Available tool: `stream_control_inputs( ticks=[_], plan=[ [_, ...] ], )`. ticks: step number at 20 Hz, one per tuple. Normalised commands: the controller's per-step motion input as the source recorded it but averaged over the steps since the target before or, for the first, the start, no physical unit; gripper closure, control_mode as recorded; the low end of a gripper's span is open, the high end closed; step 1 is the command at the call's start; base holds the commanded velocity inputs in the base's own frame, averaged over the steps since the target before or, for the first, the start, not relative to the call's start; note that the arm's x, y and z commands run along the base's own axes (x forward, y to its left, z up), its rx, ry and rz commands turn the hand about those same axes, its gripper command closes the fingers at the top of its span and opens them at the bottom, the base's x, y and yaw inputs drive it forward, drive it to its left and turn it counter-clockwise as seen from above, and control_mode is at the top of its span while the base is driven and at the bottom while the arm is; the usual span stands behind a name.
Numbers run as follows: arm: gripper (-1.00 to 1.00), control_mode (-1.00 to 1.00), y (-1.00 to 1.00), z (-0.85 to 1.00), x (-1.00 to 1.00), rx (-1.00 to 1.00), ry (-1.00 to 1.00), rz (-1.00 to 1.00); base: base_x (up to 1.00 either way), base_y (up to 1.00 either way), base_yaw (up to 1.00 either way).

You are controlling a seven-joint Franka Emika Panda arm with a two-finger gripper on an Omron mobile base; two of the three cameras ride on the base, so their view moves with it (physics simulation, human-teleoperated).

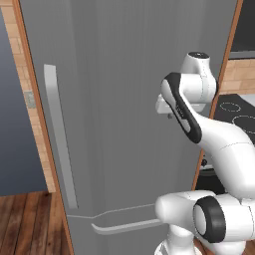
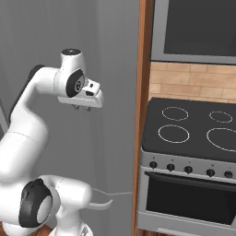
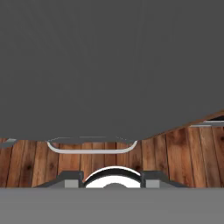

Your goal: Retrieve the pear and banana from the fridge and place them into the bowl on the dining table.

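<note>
Left base view: tall matte grey fridge (image 1: 124, 99) across most of the picture, doors shut, long pale bar handle (image 1: 60, 134) at nine o'clock, a second curved pale handle (image 1: 127, 226) at six o'clock. White arm with dark joints (image 1: 199, 129) rising from four o'clock, hand close to the door face near three o'clock. Wooden plank floor (image 1: 27, 224) at seven o'clock.

Right base view: two-finger gripper (image 2: 82, 107) pointing down just in front of the grey door at ten o'clock, holding nothing; fingers too small to tell whether open or closed. Steel oven with black cooktop (image 2: 189, 161) at four o'clock, beyond a reddish-brown wooden side panel (image 2: 144, 115).

Hand view: grey door overhead, drawer handle and plank floor toward six o'clock, finger tips (image 3: 72, 179) at the lower edge.

Judged progress: barely begun. Fridge still closed, so pear and banana presumably inside; opening, fetching both fruits and carrying them to the bowl all remain.

No brand, label or writing readable.
</note>
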Motion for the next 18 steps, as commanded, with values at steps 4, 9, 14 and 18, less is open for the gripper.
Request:
stream_control_inputs(
  ticks=[4,9,14,18],
  plan=[
    [-1.00,-1.00,0.00,0.00,-0.35,0.00,-0.05,-0.01,0.00,0.00,0.00],
    [-1.00,-1.00,0.00,0.00,-0.74,0.00,-0.01,-0.04,0.00,0.00,0.00],
    [-1.00,-1.00,0.00,-0.04,-0.65,0.00,-0.02,-0.03,0.00,0.00,0.00],
    [-1.00,-1.00,0.00,-0.11,-0.53,0.00,-0.04,-0.02,0.00,0.00,0.00]
  ],
)
